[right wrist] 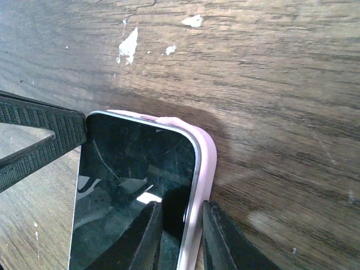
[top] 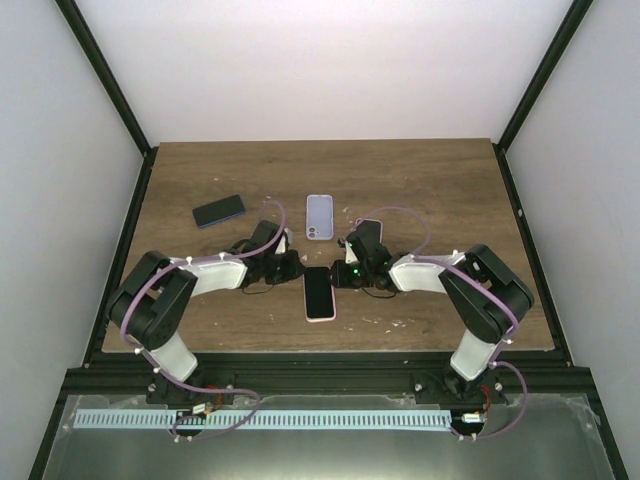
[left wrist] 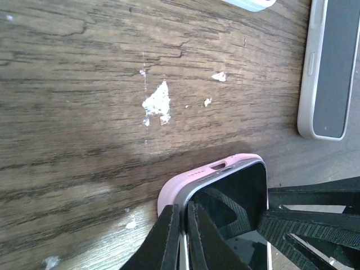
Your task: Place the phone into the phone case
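While the phone (top: 320,290) lies screen-up in the pink phone case (right wrist: 205,163) at mid-table, long axis running away from the bases, it sits directly between both arms, equally near each. The left gripper (left wrist: 184,236) is pinched almost closed on the case's left rim. The right gripper (right wrist: 181,242), narrowly parted, straddles the right rim.

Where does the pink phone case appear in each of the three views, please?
Top external: the pink case lies just below the picture's centre, on the wooden table.
Left wrist: its rounded corner sits at the bottom, middle to right.
Right wrist: its corner and side wall run through the lower centre.
Shared landmark: the phone's black screen inside the case.
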{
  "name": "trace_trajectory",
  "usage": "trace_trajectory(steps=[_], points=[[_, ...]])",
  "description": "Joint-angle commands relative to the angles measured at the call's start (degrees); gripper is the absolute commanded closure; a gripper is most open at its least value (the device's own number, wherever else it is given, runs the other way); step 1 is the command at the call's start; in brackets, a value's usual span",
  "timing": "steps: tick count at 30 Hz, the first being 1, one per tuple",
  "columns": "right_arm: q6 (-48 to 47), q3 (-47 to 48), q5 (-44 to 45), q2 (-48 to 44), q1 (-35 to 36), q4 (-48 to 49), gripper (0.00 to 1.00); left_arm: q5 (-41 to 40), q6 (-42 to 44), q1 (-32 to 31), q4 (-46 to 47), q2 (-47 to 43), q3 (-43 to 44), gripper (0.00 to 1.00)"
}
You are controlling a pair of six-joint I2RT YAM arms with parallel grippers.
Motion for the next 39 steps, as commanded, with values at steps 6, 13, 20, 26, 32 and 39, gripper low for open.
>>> trace_trajectory(steps=[6,13,20,26,32,39], points=[[-2.26,-0.14,-1.01,0.07,0.09,2.99,0.84,3.08,-0.86,-3.69,2.43,1.73,2.57,0.94],[-2.42,0.12,-0.94,0.32,0.09,2.98,0.82,3.94,-2.56,-4.60,2.40,1.33,1.49,0.89],[-0.54,-1.46,1.98,-5.00,0.09,-3.19,0.72,1.66,-3.03,-4.29,-2.20,-4.79,-0.63,0.78],[3.19,-5.81,-0.74,-9.06,0.16,-3.10,0.69,6.75,-4.49,-2.86,-1.57,-7.82,-3.62,0.74],[7.16,-7.94,-2.43,-9.63,1.06,-1.99,0.69,7.92,-3.57,-2.06,-0.27,-10.64,-7.27,0.74],[10.55,-8.50,-2.22,-7.64,3.18,1.70,0.67,11.77,-2.97,-1.60,3.97,-10.47,-9.88,0.74]])
